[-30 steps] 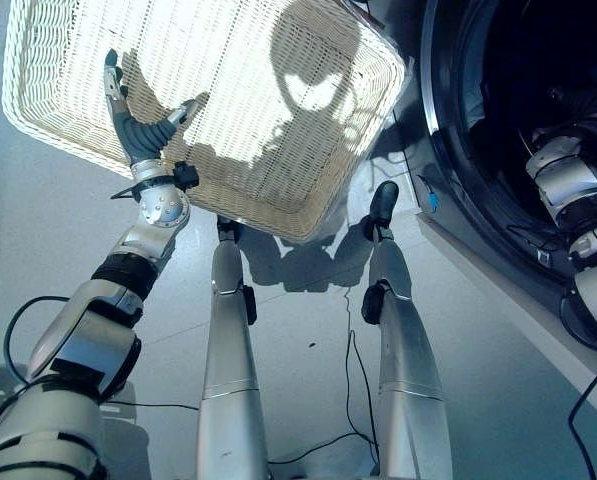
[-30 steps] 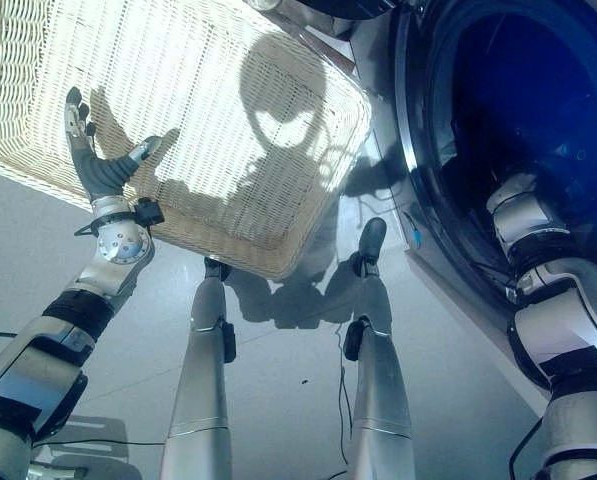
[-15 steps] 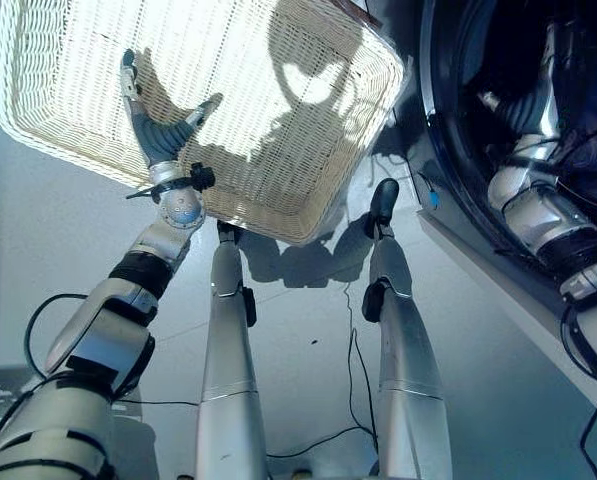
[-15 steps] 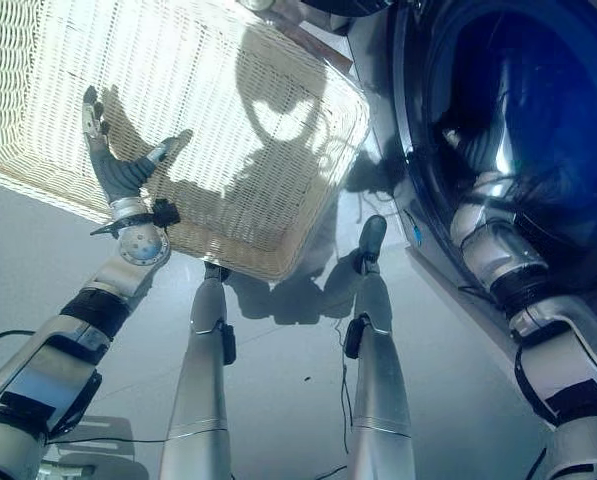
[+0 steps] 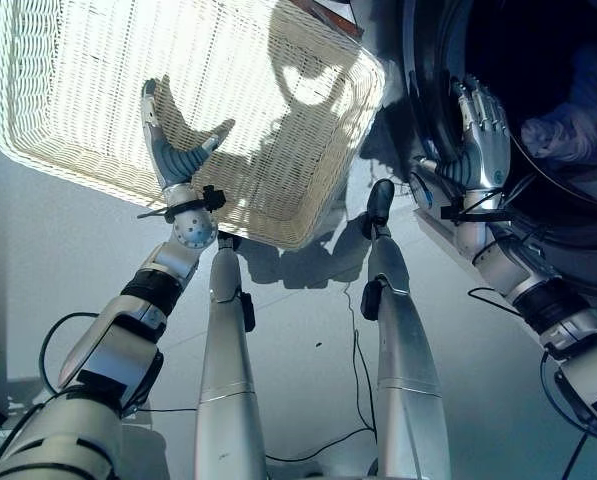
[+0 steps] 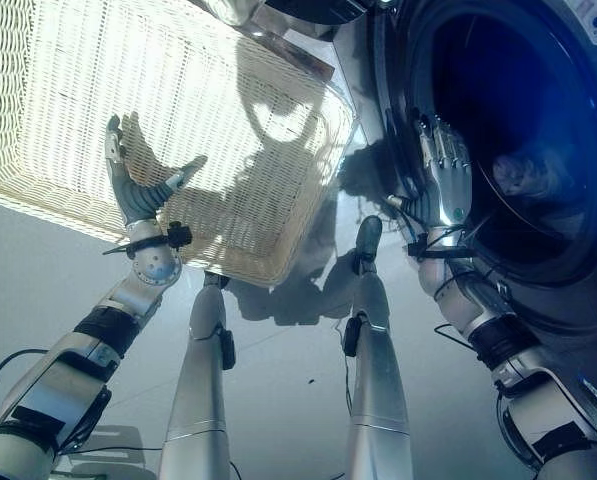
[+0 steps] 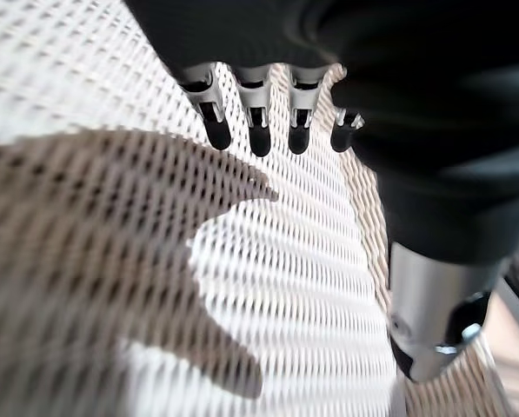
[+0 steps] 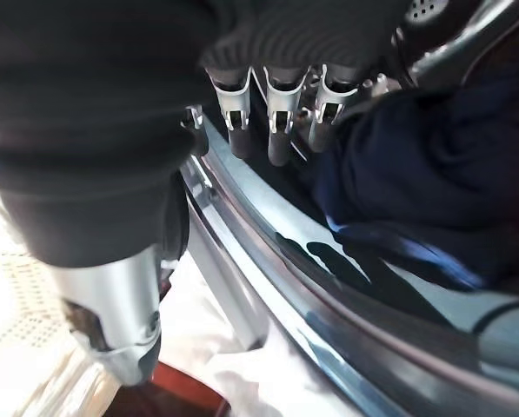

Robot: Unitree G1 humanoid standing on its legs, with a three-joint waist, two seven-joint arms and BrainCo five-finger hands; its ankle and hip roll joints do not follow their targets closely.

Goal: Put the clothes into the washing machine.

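My left hand (image 5: 175, 157) hovers open over the white wicker basket (image 5: 68, 90), fingers (image 7: 255, 130) straight and holding nothing. Only the woven bottom shows beneath it. My right hand (image 5: 481, 140) is raised at the front rim of the washing machine's round opening (image 6: 403, 130), also open with straight fingers (image 8: 276, 130) and nothing in it. A dark blue garment (image 8: 415, 165) lies inside the drum just past those fingers. A pale bundle of cloth (image 5: 568, 130) rests deeper in the dark drum.
The basket stands on the pale grey floor (image 5: 38, 260) to the left of the washing machine, with its near corner close to the machine's front. A reddish-brown object (image 5: 328, 15) sits behind the basket's far edge.
My right hand has come back out of the drum to its front rim and now shows open. My left hand has drifted a little rightwards over the basket.
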